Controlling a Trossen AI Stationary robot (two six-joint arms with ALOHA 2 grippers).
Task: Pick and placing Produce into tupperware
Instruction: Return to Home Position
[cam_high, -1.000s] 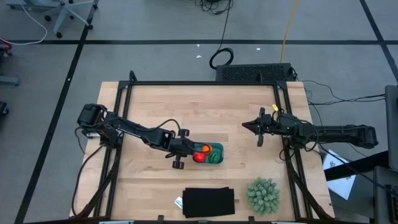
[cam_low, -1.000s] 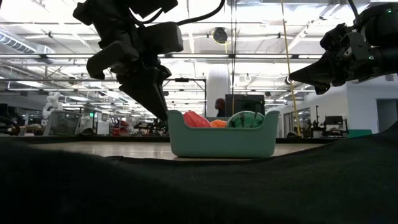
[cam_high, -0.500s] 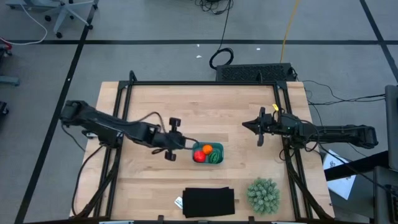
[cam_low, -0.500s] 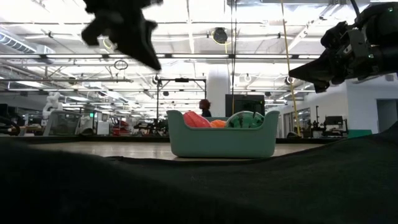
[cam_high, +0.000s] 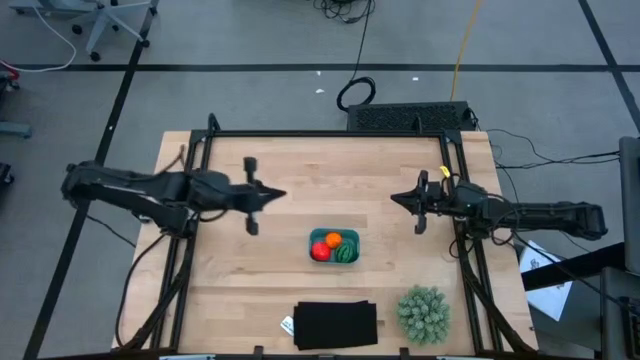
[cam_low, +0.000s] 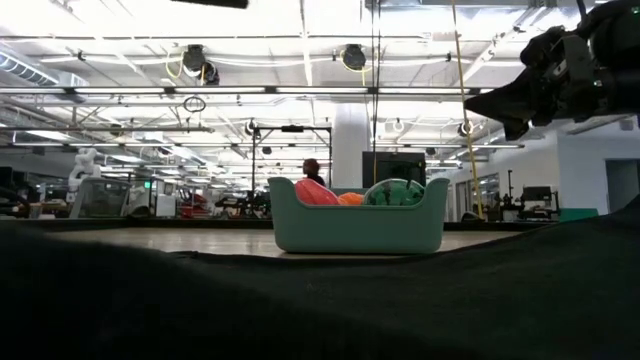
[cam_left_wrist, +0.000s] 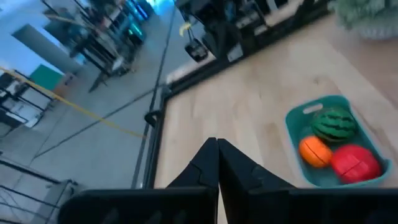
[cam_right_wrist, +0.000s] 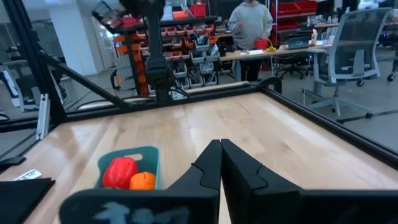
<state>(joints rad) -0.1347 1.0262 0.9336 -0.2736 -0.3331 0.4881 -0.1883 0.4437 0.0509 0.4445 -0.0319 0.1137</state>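
Note:
The teal tupperware (cam_high: 334, 246) rests flat on the table, a little nearer than its middle. In it lie the produce: a red piece (cam_high: 320, 252), an orange one (cam_high: 333, 238) and a dark green striped one (cam_high: 346, 252). My left gripper (cam_high: 283, 195) is shut and empty, raised above the table to the left of the tupperware and a little farther back. My right gripper (cam_high: 393, 199) hovers shut and empty at the right, pointing toward the table's middle. The left gripper does not show in the low view.
A black flat rectangle (cam_high: 336, 325) lies at the near edge, with a pale-green spiky plant ball (cam_high: 422, 312) to its right. A black frame (cam_high: 330, 133) borders the table. A person (cam_right_wrist: 250, 25) stands in the room beyond the table.
My left gripper has risen from right beside the tupperware's left end and drawn back toward the table's left and far side, tipping up closer to level. It has stayed shut. The tupperware and produce have kept their place.

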